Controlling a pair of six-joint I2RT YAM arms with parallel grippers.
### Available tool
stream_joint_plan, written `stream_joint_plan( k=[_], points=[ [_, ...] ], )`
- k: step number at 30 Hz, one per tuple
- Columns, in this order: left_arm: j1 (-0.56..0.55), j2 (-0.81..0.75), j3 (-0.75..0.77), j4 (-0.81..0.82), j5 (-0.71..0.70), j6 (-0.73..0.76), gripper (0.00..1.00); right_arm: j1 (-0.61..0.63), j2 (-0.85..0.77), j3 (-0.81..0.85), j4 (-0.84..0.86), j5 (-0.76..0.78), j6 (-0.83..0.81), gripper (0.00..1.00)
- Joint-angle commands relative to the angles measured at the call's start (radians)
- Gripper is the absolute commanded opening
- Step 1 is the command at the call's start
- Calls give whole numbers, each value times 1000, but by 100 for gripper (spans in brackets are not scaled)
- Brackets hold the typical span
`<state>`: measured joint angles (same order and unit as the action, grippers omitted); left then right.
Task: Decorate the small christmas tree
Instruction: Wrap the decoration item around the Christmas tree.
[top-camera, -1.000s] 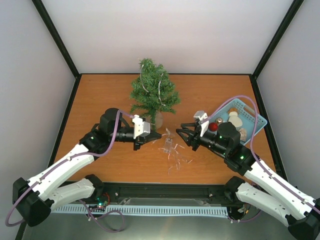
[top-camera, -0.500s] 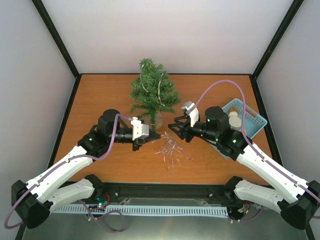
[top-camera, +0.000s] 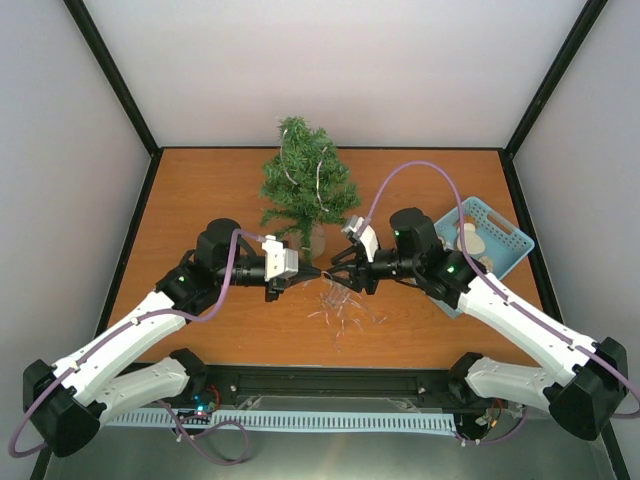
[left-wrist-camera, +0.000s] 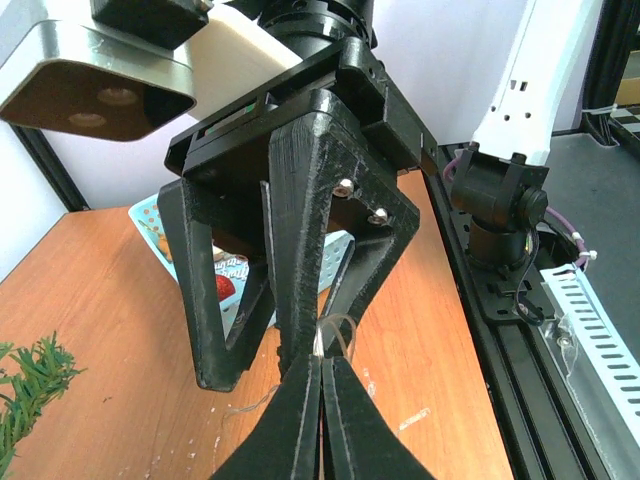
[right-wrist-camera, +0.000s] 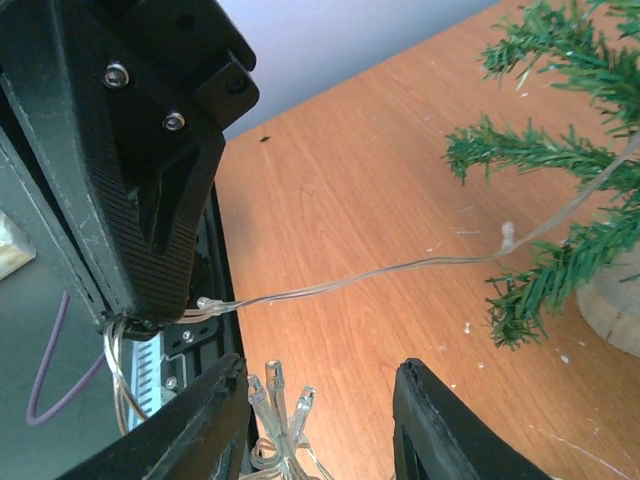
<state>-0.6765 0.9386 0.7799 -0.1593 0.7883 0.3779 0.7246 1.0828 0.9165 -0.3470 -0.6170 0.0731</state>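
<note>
The small christmas tree (top-camera: 305, 188) stands at the back middle of the table with a thin light string (top-camera: 318, 180) draped on it. My left gripper (top-camera: 310, 270) is shut on the clear wire (left-wrist-camera: 335, 335) of that string, just in front of the tree. From its tips the wire (right-wrist-camera: 350, 280) runs over to the branches (right-wrist-camera: 560, 190). My right gripper (top-camera: 340, 272) faces the left one, tip to tip, and is open. A loose bundle of clear bulbs (right-wrist-camera: 275, 400) lies between its fingers (right-wrist-camera: 215, 425), close to the left one.
The rest of the light string (top-camera: 345, 305) lies tangled on the table below both grippers. A blue basket (top-camera: 505, 232) with ornaments stands at the right; a red ornament (left-wrist-camera: 224, 287) shows in it. The tree's pale base (right-wrist-camera: 615, 310) is near the right gripper.
The right arm has moved a little further left to meet the left gripper over the tangled lights. The left arm has stayed put, still shut on the wire.
</note>
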Motion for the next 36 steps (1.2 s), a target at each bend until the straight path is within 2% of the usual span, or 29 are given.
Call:
stream_joint_plan(
  k=[1, 8, 14, 18, 32, 36],
  points=[
    [-8, -2, -8, 21, 8, 38, 1, 7, 25, 37, -2, -81, -39, 42],
    [-8, 0, -7, -8, 14, 61, 1, 7, 8, 65, -9, -132, -47, 45],
    [-7, -9, -9, -23, 25, 85, 1, 7, 74, 112, -149, -69, -103, 40],
    [-7, -10, -19, -6, 23, 81, 1, 10, 90, 105, -138, -120, -93, 38],
    [-8, -9, -23, -8, 3, 89, 1, 17, 94, 80, -160, -89, -74, 41],
    [-8, -10, -20, -11, -2, 93, 1, 18, 70, 68, -162, -86, -74, 35]
  ],
)
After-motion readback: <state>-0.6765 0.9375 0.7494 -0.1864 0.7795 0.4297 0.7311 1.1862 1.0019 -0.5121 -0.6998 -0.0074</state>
